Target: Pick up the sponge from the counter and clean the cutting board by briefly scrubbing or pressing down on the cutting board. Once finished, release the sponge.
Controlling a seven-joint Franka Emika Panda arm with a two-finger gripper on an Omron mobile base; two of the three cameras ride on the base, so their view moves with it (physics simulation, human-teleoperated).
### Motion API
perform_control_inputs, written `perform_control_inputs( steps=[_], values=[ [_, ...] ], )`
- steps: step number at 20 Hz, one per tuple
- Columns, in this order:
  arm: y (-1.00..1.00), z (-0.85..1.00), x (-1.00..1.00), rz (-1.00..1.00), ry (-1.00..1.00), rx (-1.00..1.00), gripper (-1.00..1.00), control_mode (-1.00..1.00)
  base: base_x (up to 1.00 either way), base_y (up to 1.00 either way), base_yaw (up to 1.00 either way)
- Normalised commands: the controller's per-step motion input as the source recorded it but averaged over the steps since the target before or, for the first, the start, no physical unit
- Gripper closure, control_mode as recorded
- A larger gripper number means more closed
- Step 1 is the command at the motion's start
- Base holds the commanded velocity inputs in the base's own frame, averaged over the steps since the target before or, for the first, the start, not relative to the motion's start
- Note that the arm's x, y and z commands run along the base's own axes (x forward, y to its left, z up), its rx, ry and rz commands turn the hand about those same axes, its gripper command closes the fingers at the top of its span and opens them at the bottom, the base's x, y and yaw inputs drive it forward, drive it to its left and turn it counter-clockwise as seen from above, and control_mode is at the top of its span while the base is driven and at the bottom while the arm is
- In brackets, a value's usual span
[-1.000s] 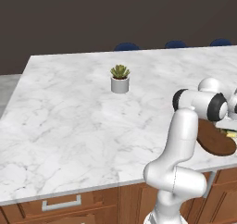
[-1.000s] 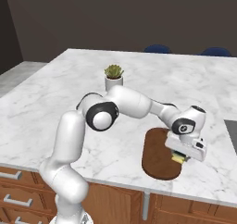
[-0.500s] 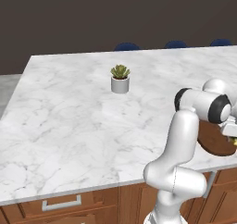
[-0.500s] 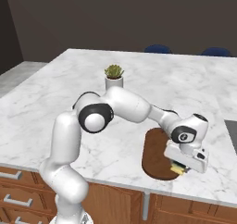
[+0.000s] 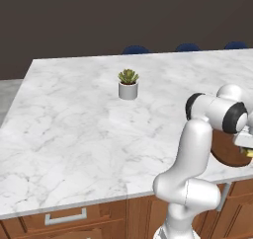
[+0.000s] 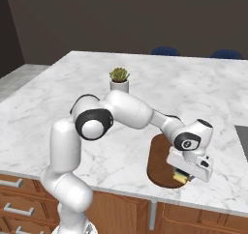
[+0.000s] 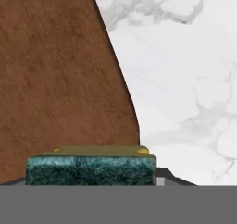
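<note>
fingers (image 6: 183,176) pinching the sponge (image 7: 90,168), clamped on its short ends, so its long axis runs crosswise between them. in the hand view the dark green scrub layer faces the camera, with a yellow strip along its far edge. the sponge sits low over the cutting board (image 6: 160,161), near the board's front edge by the surface (image 5: 74,129) lip. contact vs. a small gap: can't tell from these views. key relation: most of the board lies ahead and to one side of the sponge in the hand view, bare marble to the other side. judgement: scrub strokes should go into the board, not toward the marble. release comes after. plant pot (image 5: 128,89) well apart, irrelevant.
</note>
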Motion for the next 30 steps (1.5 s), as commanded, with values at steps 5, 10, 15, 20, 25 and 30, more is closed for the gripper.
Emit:
perform_control_inputs(
  steps=[5, 10, 15, 20, 25, 30],
  values=[
    [0.43, -0.28, 0.0, -0.01, 0.04, 0.0, 1.0, -1.0, 0.0, 0.0, 0.0],
    [0.4, -0.42, -0.07, -0.03, 0.04, 0.0, 1.0, -1.0, 0.0, 0.0, 0.0],
    [0.42, -0.41, -0.03, -0.03, 0.05, 0.0, 1.0, -1.0, 0.0, 0.0, 0.0],
    [0.54, -0.29, -0.14, -0.03, 0.01, 0.0, 1.0, -1.0, 0.0, 0.0, 0.0],
    [0.55, -0.24, -0.34, -0.04, 0.0, 0.0, 1.0, -1.0, 0.0, 0.0, 0.0],
    [0.6, -0.32, -0.22, -0.06, 0.0, 0.0, 1.0, -1.0, 0.0, 0.0, 0.0]
  ],
)
